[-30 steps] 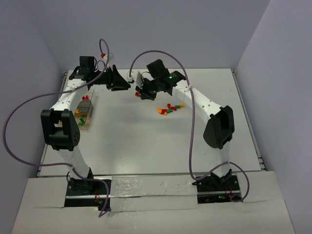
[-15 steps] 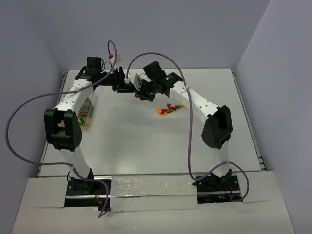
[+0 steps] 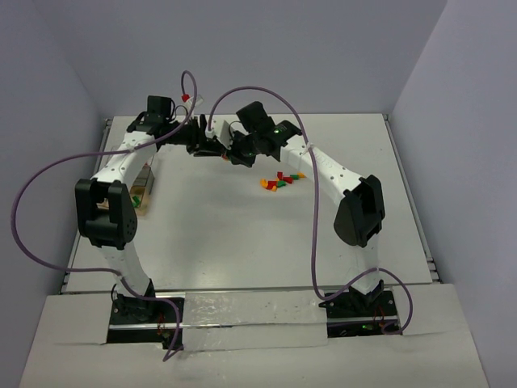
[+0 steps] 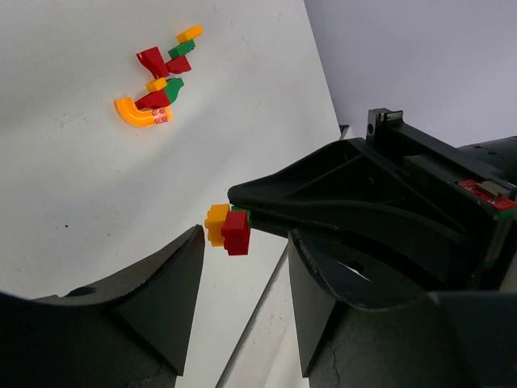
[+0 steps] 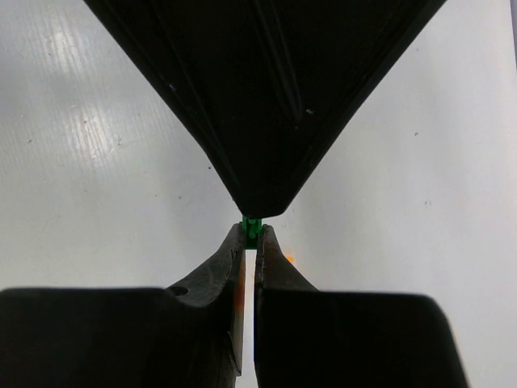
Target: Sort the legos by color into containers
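My right gripper [image 3: 229, 153] [image 5: 250, 231] is shut on a small cluster of joined legos, a green brick [image 5: 252, 229] with a red one [image 4: 237, 230] and an orange one [image 4: 216, 223] stuck to it, held above the table. My left gripper [image 3: 212, 147] [image 4: 245, 236] is open, its jaws wide to either side of the cluster and not touching it. The other loose legos [image 3: 279, 179] [image 4: 157, 81], red, green and orange, lie in a small pile right of the grippers. The containers [image 3: 142, 187] stand at the left edge, under the left arm.
The grippers meet tip to tip at the back middle of the white table [image 3: 242, 234]. Purple cables loop over both arms. The table's back edge and the grey wall lie close behind the grippers.
My left gripper has moved slightly closer to the right gripper. The right gripper has hardly moved, still holding the cluster.
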`<move>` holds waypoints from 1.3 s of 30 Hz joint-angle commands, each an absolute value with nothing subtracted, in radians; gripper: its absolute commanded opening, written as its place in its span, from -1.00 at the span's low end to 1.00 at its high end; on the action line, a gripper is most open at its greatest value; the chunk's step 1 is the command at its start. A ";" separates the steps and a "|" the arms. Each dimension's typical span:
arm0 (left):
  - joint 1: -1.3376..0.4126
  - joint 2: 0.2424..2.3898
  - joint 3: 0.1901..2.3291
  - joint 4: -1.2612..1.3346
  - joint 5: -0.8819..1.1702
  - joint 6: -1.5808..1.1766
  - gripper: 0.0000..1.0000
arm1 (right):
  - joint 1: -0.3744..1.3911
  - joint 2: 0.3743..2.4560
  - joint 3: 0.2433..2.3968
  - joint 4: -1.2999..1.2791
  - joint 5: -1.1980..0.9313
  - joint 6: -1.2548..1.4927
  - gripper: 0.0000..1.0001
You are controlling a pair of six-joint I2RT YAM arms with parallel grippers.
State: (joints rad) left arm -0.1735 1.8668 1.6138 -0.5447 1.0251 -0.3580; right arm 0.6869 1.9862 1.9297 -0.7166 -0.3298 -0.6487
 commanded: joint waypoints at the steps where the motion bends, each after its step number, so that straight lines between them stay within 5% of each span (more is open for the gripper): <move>1: -0.186 1.882 1.640 -0.555 1.017 -0.341 0.08 | 0.701 1.939 1.936 -0.669 -0.319 -0.655 -1.00; 13: -0.199 1.890 1.652 -0.563 1.024 -0.330 -0.35 | 0.707 1.942 1.932 -0.660 -0.282 -0.662 -1.00; 24: -0.199 1.891 1.649 -0.543 1.058 -0.334 -0.98 | 0.716 1.928 1.899 -0.635 -0.261 -0.683 -1.00; 39: -0.196 1.852 1.634 -0.499 1.132 -0.326 -1.00 | 0.716 1.927 1.884 -0.646 -0.259 -0.695 -1.00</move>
State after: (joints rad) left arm -0.1860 1.8957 1.6142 -0.5421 1.0299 -0.3256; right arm 0.7048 1.9758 1.8957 -0.6883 -0.2615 -0.6789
